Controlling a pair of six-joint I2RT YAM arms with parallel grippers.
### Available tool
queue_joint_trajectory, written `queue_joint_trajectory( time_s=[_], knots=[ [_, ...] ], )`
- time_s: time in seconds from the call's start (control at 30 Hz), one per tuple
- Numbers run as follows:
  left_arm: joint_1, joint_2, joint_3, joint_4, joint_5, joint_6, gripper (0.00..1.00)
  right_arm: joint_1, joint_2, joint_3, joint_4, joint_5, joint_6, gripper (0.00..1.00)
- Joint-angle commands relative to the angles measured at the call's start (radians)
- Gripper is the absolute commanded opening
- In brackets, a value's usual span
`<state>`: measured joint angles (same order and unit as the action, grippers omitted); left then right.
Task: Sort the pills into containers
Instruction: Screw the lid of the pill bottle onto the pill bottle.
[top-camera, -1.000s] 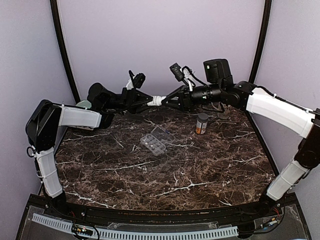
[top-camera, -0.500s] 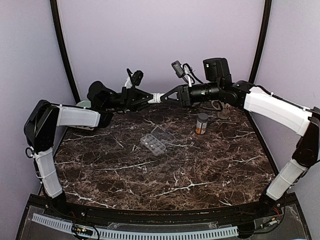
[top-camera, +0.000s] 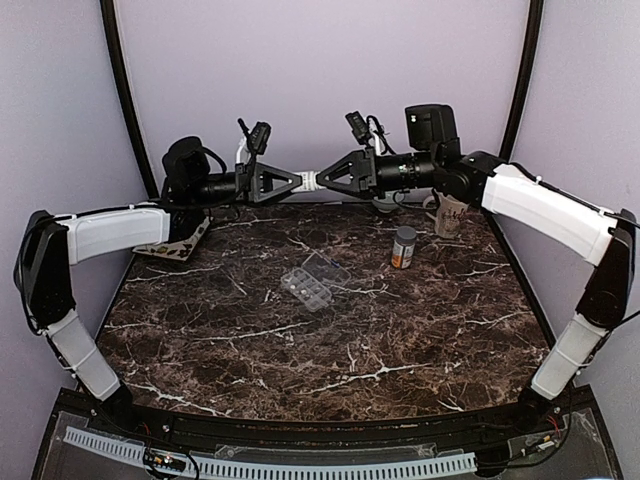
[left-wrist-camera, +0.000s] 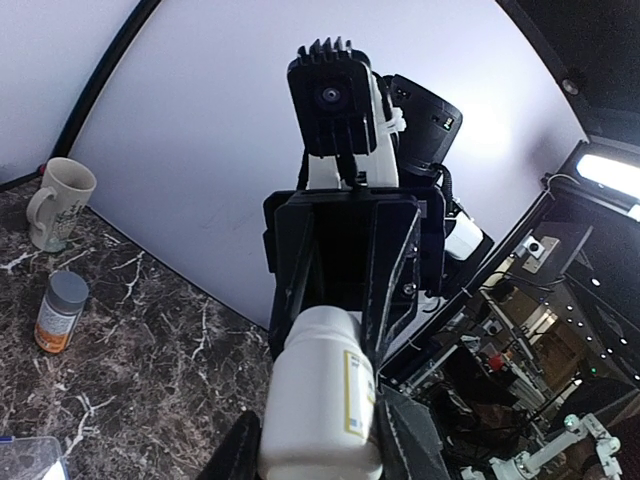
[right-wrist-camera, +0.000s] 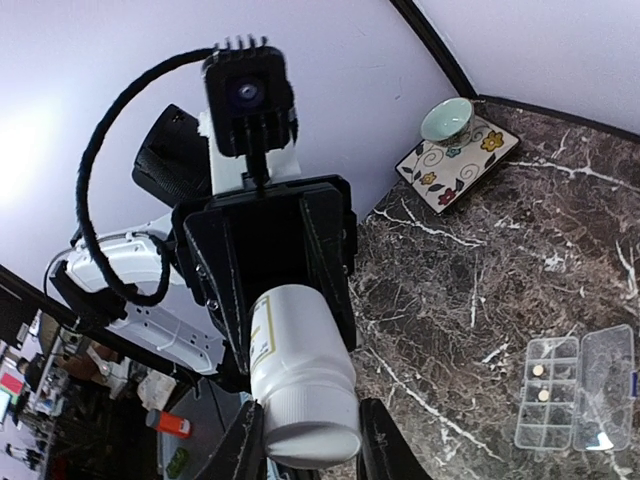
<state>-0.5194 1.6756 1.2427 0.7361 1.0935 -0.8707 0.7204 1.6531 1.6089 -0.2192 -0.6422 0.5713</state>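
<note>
- Two arms, the left arm (top-camera: 120, 232) and the right arm (top-camera: 540, 210), reach level toward each other. They meet high over the dark marble desk (top-camera: 300, 370).
- Far left rear: a square patterned tile (right-wrist-camera: 470, 160) lies on the desk with a small pale-green cup (right-wrist-camera: 447, 118) on it. In the top view the left arm hides most of it.
- Left tool (top-camera: 300, 184): closed partway on the labelled body of a white bottle (top-camera: 309, 181), with a finger pressed to each side.
- White bottle: it lies level in the air, bridging the short gap between both tools, well above the desk.
- Organiser box (top-camera: 305, 288): flat on the desk near the middle, below the bottle and farther from the arm bases. Its clear lid (top-camera: 331, 270) is swung open and lies beside it. The right wrist view shows a small round pill (right-wrist-camera: 540, 370) in each of two compartments.
- Right tool (top-camera: 321, 182): clamped narrowly on the bottle's other end, which has a ridged rim like a cap.
- Amber bottle (top-camera: 403, 247): upright with a grey cap, right of the box and apart from it.
- Mug (top-camera: 449, 214): pale, at the rear just behind the amber bottle, partly under the right arm.
</note>
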Motion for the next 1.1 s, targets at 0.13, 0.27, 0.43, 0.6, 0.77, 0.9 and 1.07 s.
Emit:
queue_joint_trajectory(
  time_s=[0.13,0.27,0.43,0.6,0.77,0.9,1.07],
  knots=[
    [-0.090,-0.102,0.014,-0.346,-0.064,0.398,0.00,0.018,0.086,0.005,0.151,-0.075,0.293,0.00],
    [-0.090,-0.102,0.034,-0.442,-0.082,0.479,0.00,0.013,0.079,-0.033,0.228,-0.112,0.387,0.00],
    [-0.090,-0.104,0.031,-0.446,-0.072,0.494,0.00,0.011,0.070,-0.105,0.414,-0.177,0.556,0.00],
    [-0.090,-0.114,0.016,-0.396,-0.070,0.465,0.00,0.011,0.067,-0.159,0.590,-0.211,0.708,0.00],
    [-0.090,-0.113,-0.019,-0.254,-0.056,0.376,0.00,0.011,0.081,-0.197,0.798,-0.221,0.879,0.00],
    [-0.090,-0.095,-0.044,-0.130,-0.025,0.270,0.00,0.013,0.084,-0.179,0.791,-0.232,0.866,0.00],
    [-0.090,-0.053,-0.066,0.087,0.026,0.082,0.00,0.013,0.090,-0.194,0.845,-0.250,0.871,0.00]
  ],
)
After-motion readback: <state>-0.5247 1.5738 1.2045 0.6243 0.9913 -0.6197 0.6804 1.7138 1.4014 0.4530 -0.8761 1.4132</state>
